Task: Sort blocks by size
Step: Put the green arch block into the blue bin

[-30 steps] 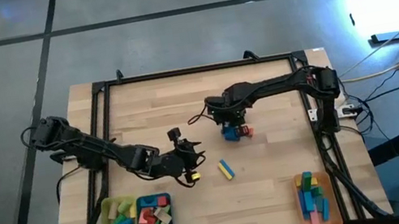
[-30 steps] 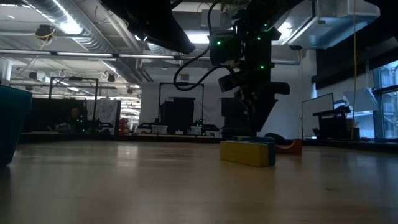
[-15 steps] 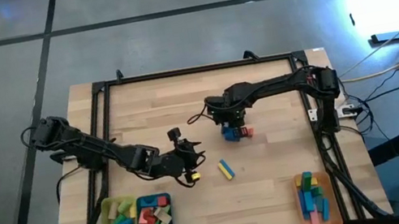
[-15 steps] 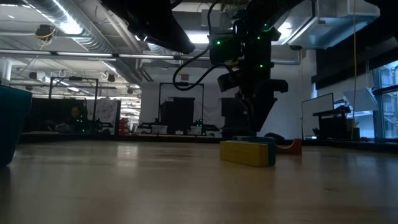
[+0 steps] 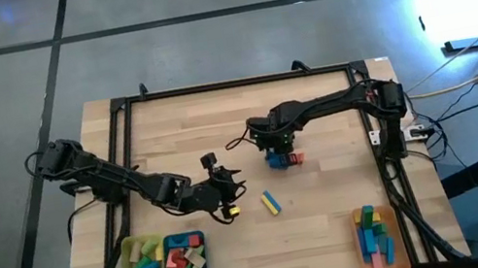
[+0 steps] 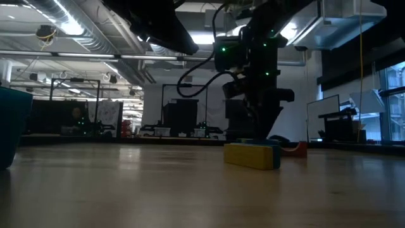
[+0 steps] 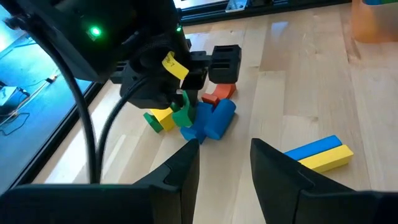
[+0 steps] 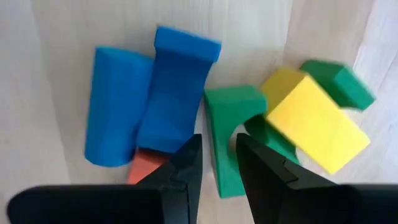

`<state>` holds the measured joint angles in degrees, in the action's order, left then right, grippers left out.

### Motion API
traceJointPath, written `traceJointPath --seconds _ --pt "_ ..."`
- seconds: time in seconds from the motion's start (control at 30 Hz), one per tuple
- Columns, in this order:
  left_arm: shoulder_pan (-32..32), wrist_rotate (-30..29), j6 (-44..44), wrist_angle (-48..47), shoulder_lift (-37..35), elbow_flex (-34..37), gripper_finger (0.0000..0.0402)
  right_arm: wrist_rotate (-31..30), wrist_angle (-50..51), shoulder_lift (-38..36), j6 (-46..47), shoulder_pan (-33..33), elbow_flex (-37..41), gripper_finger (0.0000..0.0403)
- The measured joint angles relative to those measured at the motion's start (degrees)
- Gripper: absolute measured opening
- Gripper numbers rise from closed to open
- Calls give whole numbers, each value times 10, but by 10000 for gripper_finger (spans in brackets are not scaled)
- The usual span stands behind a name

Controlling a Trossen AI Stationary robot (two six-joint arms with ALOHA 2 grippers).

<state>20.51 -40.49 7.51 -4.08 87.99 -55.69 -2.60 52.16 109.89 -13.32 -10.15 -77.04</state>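
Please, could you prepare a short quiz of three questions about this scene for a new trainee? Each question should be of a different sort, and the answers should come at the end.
1. True or false: the yellow-and-blue bar lies inside a tray.
2. Which arm's gripper is down at the pile of blocks in the middle of the table? A: left. B: right. C: neither.
3. Fill the gap: the single tray on the right arm's side of the table is ____ in colour.

Key
1. False: it lies alone on the bare table.
2. B: the right gripper.
3. Orange.
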Motion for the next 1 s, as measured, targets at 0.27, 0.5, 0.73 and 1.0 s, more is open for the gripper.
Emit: traceJointPath --seconds 0.27,0.5,0.73,1.0 --pt "0 0 0 0 0 0 122 -8 -45 0 -4 0 32 101" --pt "0 0 0 0 0 0 122 -9 -46 0 -11 0 37 54" --pt "0 0 -1 0 0 0 122 -5 -32 -1 -35 0 32 36" --pt "0 1 -64 8 0 0 122 38 51 -1 -35 0 -40 29"
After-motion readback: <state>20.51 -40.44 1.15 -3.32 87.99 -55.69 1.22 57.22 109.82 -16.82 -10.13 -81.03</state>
